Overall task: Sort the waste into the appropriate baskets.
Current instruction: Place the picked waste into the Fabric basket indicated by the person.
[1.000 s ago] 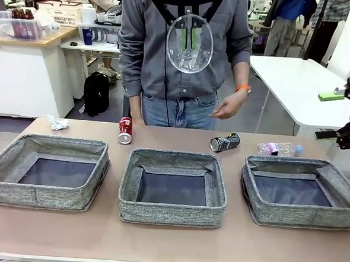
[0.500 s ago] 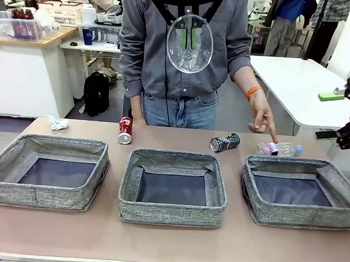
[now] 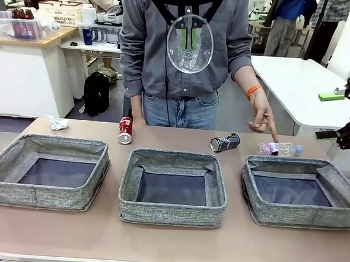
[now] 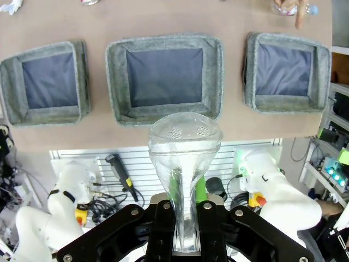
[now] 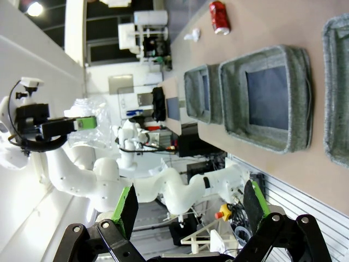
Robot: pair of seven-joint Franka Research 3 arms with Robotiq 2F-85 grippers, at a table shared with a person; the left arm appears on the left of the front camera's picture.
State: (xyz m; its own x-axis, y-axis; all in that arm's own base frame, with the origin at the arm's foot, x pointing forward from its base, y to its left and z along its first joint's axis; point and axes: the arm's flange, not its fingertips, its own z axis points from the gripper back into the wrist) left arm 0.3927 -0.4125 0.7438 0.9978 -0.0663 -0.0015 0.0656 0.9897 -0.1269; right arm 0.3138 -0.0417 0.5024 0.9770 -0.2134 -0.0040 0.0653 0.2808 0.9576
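The left gripper [image 4: 185,188] clamps a clear plastic cup [image 4: 184,136], the right gripper [image 5: 191,196] gapes empty, and a person's hand [image 3: 262,115] points at the pink-labelled bottle [image 3: 279,149] at twelve o'clock of the right basket [image 3: 300,214].

Around the brown table [image 3: 168,246]
Behind the table's far edge stands a person [image 3: 145,58] in a grey shirt and jeans. Beyond the table's left end are a white counter [image 3: 29,80] with a wooden top and a black backpack [image 3: 97,93] on the floor. Beyond its right end is a white table [image 3: 291,84].
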